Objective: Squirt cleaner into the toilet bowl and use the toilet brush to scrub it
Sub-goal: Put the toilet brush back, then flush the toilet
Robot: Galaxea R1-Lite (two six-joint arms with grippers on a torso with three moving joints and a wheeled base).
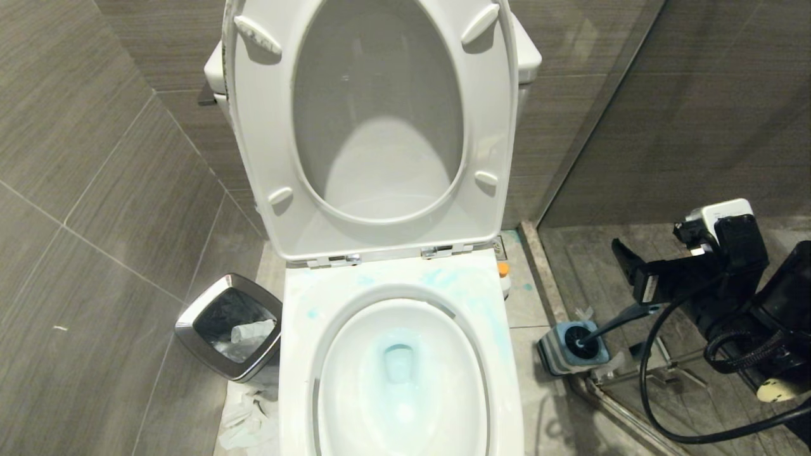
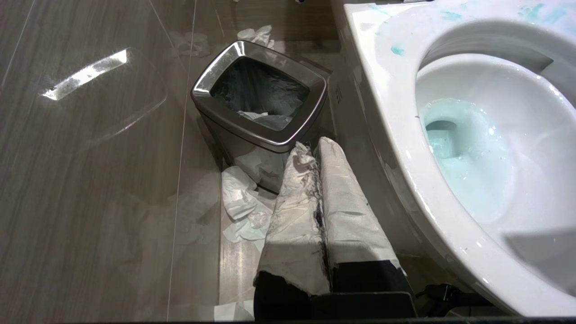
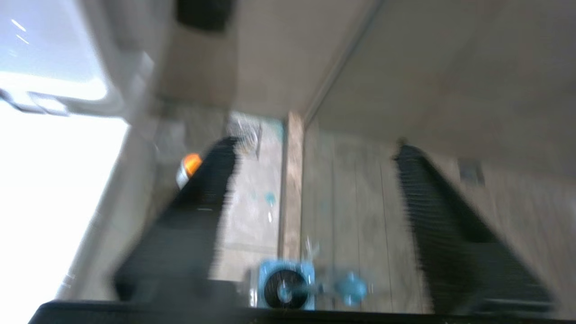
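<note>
Turquoise cleaner [image 1: 399,364] tints my toilet bowl [image 1: 298,380]; only the left wrist view shows my left pincer [image 2: 310,150] clenched beside the bin [image 2: 288,137] — right pincer [image 3: 315,148] released above the toilet brush [image 1: 618,320].

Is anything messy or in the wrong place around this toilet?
Yes. Pale blue cleaner is smeared across the toilet bowl rim behind the opening, not just inside. Crumpled paper lies on the floor beside the steel bin rather than in it. The toilet brush leans tilted in its holder.
</note>
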